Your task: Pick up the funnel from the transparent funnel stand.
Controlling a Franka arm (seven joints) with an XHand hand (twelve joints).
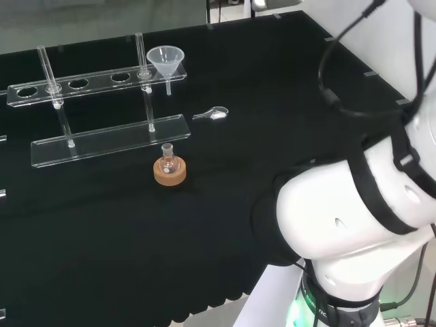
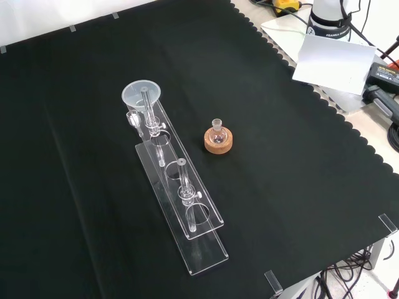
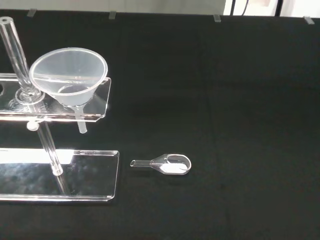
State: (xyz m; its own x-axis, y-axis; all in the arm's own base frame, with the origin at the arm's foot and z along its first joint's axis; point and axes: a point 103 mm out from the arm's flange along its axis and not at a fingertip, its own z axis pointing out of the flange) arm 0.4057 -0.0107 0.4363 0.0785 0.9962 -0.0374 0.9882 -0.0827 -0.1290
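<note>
A clear funnel (image 1: 165, 61) sits upright in the end hole of the transparent funnel stand's upper shelf (image 1: 75, 84), with its stem hanging below the shelf. In the front view the funnel (image 2: 141, 94) is at the far end of the stand (image 2: 193, 240). The wrist view looks at the funnel (image 3: 69, 75) from close by, with the stand's base plate (image 3: 75, 172) beneath it. Two clear posts join the shelf to the base. Nothing touches the funnel.
A small round flask on a cork ring (image 1: 169, 170) stands just in front of the stand in the head view, to its right in the front view (image 2: 219, 138). A clear scoop with white powder (image 1: 212, 114) lies beside the stand's funnel end (image 3: 167, 164). The arm's white links (image 1: 354, 211) fill the head view's right.
</note>
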